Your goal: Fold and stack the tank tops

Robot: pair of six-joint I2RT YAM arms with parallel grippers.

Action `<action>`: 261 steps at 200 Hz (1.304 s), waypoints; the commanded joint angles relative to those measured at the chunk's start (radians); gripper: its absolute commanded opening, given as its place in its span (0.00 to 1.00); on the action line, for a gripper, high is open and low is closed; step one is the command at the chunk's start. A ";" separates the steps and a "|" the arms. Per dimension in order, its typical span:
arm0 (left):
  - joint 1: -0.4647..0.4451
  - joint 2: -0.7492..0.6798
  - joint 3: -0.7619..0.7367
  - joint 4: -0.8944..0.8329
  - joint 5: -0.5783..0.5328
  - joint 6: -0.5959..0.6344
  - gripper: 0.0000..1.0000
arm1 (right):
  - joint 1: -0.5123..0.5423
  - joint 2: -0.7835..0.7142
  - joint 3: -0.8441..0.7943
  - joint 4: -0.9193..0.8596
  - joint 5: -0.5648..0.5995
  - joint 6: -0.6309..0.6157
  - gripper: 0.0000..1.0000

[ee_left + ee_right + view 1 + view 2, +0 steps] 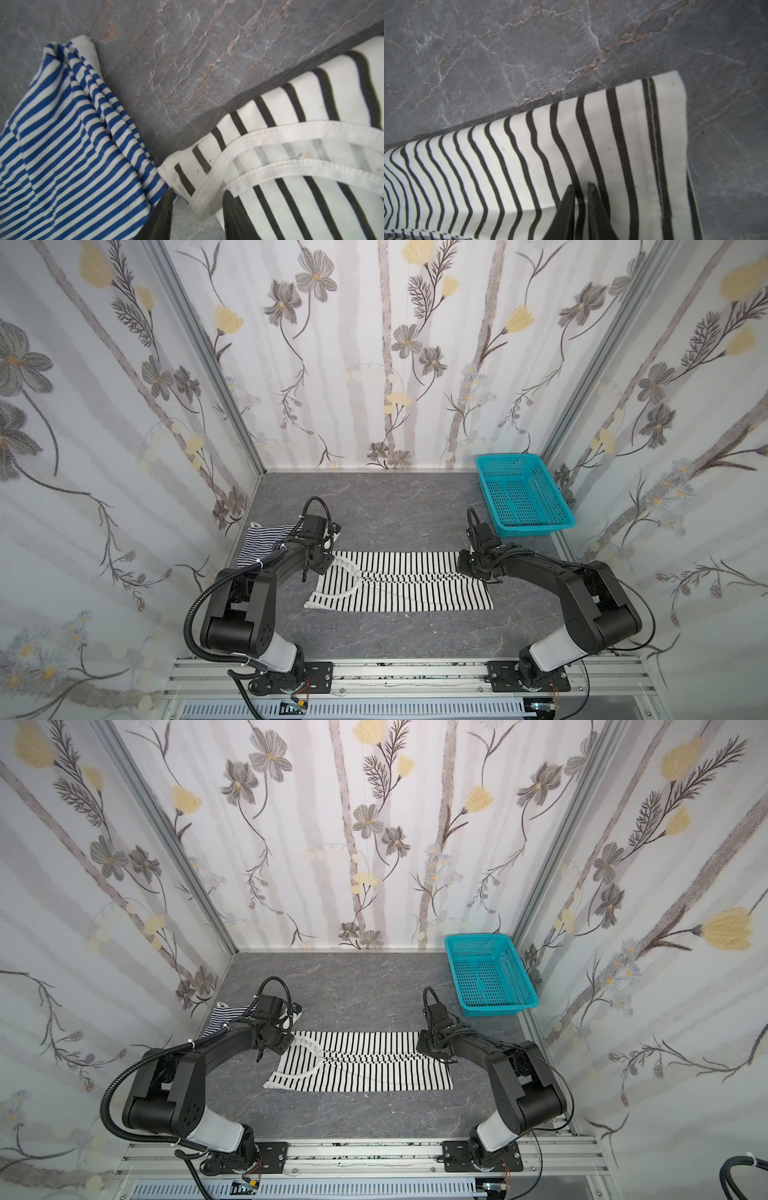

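Mid-tabletop, the black-and-white tank top (415,593) lies spread lengthwise, its far part folded over itself. Right gripper (581,188) is clamped on the hem end. Left gripper (197,201) has its jaws apart astride the white strap trim; grip unconfirmed. Navy-striped tank top (257,545) lies folded at the left edge. Teal basket (536,526) stands in the far right corner.

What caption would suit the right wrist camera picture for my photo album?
Right gripper pinching the hem end of a wide-striped black-and-white fabric tank top over the grey marble-patterned tabletop.
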 commanded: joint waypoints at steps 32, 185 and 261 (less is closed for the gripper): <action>-0.001 0.005 -0.039 0.064 -0.081 -0.028 0.44 | -0.001 0.016 -0.004 -0.016 0.032 0.001 0.16; -0.205 -0.203 -0.003 -0.106 0.108 -0.036 0.56 | 0.001 -0.065 0.137 -0.103 0.029 -0.011 0.30; -0.453 -0.182 -0.141 -0.119 0.146 -0.015 0.56 | -0.048 0.121 0.197 -0.040 0.010 -0.038 0.34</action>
